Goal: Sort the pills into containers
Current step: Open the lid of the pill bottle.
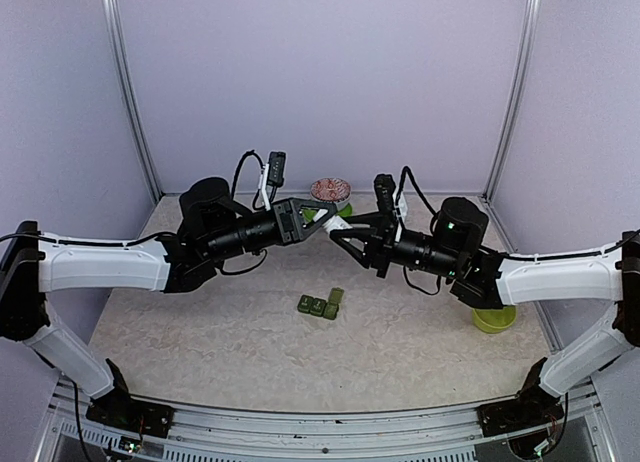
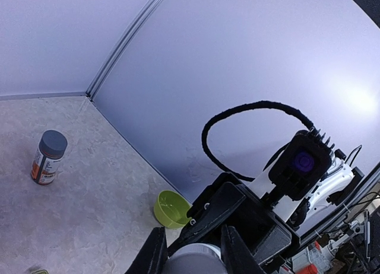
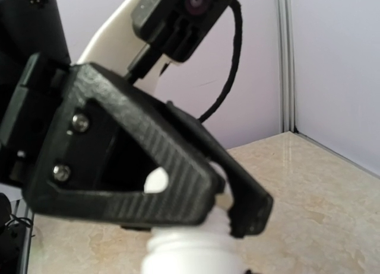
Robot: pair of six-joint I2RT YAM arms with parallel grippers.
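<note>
the containers (image 1: 320, 305), a dark green strip of joined compartments, lie flat on the table (image 1: 200, 332), below the two meeting grippers and nearer the arm bases than they are. a paler green piece stands at the strip's right end; i cannot tell whether it is a raised lid. the pills are too small to make out in any view.

above the strip the arms reach toward each other and meet in mid-air. the left gripper (image 2: 193, 253) is clenched on the rounded grey-white cap (image 2: 191, 264), one finger on each side of it. the right gripper (image 1: 348, 230) grasps the white bottle (image 3: 189, 253) from the opposite side; its wrist view shows the bottle's neck low in the centre, with the left gripper's black frame over it.

just beyond the grippers, toward the back wall, sits a patterned bowl (image 1: 330, 190). a lime-green bowl (image 1: 494, 320) rests well to the right of the right gripper, beside that arm's elbow. in the left wrist view, a second bottle (image 2: 47, 158) with a grey cap and an orange label stands upright on the table, well apart from the left gripper.
</note>
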